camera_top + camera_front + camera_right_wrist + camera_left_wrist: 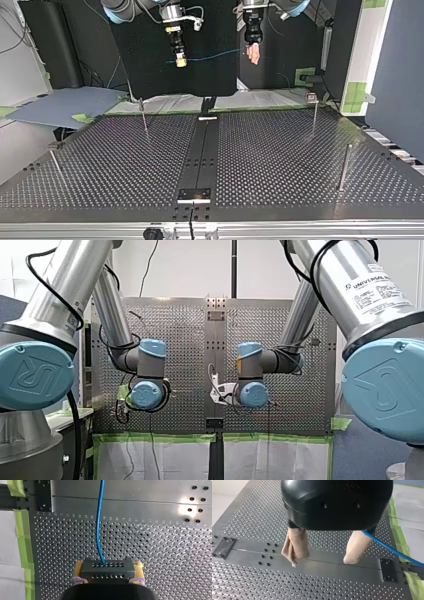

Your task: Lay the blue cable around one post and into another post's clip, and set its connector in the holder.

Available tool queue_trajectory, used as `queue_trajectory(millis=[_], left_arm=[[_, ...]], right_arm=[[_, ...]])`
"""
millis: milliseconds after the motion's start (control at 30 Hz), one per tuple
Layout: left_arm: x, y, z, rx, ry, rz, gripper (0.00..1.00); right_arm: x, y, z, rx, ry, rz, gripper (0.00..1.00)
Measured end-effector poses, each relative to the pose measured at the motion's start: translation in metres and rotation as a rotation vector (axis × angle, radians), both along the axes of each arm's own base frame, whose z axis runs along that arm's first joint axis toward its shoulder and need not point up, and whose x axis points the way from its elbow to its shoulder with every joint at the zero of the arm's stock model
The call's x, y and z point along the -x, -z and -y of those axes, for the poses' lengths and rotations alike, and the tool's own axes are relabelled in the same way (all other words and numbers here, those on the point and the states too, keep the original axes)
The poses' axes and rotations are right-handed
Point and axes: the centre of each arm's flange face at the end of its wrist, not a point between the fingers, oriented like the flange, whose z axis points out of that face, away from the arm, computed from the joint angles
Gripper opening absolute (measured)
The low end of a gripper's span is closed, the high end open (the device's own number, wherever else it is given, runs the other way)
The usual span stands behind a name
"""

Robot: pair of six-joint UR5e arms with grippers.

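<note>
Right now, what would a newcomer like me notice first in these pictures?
A thin blue cable strung in mid-air above the perforated table. My right hand clamps its black connector between yellow pads, while my left hand, with beige pads, is open beside the cable.

Silver arm tubes (75,275), blue joint caps (35,375) (UR logo), black cables (76,440)

"UNIVERSAL" — on my right arm's label (378,288); "UR" — a joint cap (31,375).

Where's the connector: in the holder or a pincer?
In my right pincer: its yellow pads clamp the black connector by its sides, blue cable leading off it.
</note>
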Motion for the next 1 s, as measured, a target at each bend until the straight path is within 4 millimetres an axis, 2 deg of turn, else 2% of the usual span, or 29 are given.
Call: queue_trajectory(millis=[333,467,700,1000], left_arm=[[-0.003,0.0,0.003,0.0,0.001,0.004,1.0],[-0.012,-0.012,0.014,0.024,0.017,0.024,1.0],[-0.017,-0.038,0.02,0.074,0.048,0.047,1.0],[-0.021,-0.069,0.009,0.08,0.017,0.053,1.0]], right_arm=[[0.001,0.0,0.0,0.0,0.001,-0.001,0.0],[0.007,-0.008,0.004,0.021,0.017,0.016,0.0],[0.005,-0.046,0.011,0.062,0.014,0.138,0.0],[-0.002,-0.1,0.023,0.107,0.012,0.194,0.0]])
